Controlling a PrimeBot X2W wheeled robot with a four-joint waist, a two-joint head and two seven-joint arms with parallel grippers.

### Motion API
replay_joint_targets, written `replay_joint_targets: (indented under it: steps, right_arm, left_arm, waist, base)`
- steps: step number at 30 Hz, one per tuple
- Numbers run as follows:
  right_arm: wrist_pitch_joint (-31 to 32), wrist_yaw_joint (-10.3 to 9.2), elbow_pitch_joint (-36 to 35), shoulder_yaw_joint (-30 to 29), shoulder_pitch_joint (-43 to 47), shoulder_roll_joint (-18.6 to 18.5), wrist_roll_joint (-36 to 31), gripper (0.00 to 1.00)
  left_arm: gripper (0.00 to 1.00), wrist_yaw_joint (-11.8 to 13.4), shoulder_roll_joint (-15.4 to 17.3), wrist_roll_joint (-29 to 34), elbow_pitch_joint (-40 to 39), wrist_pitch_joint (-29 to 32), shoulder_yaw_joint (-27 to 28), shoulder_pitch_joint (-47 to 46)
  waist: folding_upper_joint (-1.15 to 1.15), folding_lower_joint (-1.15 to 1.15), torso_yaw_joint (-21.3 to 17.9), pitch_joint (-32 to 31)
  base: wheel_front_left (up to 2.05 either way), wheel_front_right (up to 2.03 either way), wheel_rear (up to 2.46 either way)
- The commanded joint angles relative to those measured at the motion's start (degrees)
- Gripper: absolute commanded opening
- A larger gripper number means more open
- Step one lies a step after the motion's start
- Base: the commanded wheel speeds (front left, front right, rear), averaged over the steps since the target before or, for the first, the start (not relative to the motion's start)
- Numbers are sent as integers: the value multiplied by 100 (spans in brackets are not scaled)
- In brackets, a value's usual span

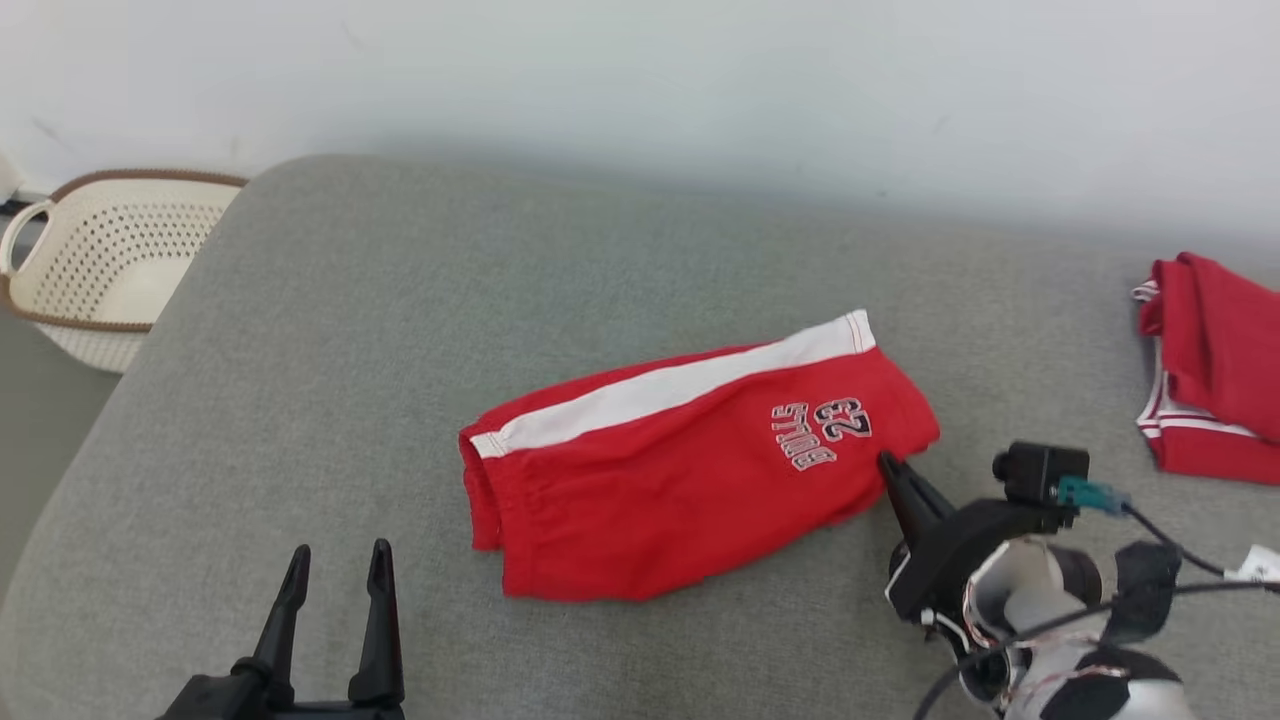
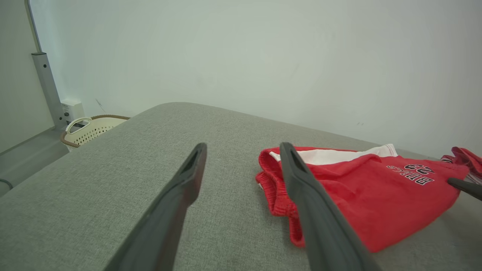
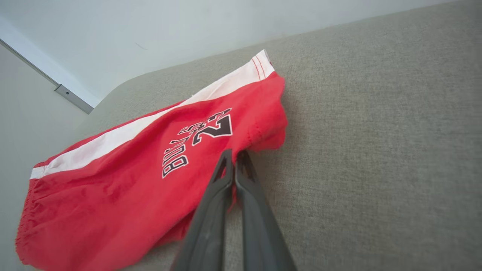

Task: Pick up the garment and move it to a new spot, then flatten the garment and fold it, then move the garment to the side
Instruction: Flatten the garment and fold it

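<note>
As my head is looking down, shorts [image 1: 680, 480]: they are lying folded lengthwise and fairly flat in the middle of the grey cushion [image 1: 350, 330], with the waistband toward my left and the leg hems toward my right.
Head, right gripper [image 1: 890, 465]: its fingers are pressing together at the near hem corner.
Head, left gripper [image 1: 340, 548]: it is hovering with its fingers apart, well clear of the shorts.
Head, step: I am judging that the folding is done and that I am starting the move to the side. A second red garment [image 1: 1210, 370] is sitting at the right edge, and a basket [image 1: 150, 178] is standing beyond the left.
Left wrist, extra: it is showing the bunched waistband end close up, and my right fingertip touching the far hem.
Right wrist, grip: it is showing what the head is not, red cloth caught between my closed fingers, though possibly just a thin edge.
Right wrist, next move: I am expecting it to call for a low, slow drag, or for my left gripper taking the waistband, so the fold is not opening.
</note>
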Motion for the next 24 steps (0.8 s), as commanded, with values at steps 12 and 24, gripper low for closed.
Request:
replay_joint_targets:
  steps: [12, 24]
  right_arm:
    - [-72, 1, -945, -683, 1576, 7, -106, 0]
    - [588, 1, -1485, -1791, 2618, 415, -889, 0]
  left_arm:
    - [100, -79, 5, 75, 34, -7, 108, 389]
    - [100, -52, 5, 6, 23, -7, 142, 446]
  waist:
    - [0, 1, -334, -405]
    - [0, 1, -559, -436]
  base:
    - [0, 0, 0]
    - [0, 0, 0]
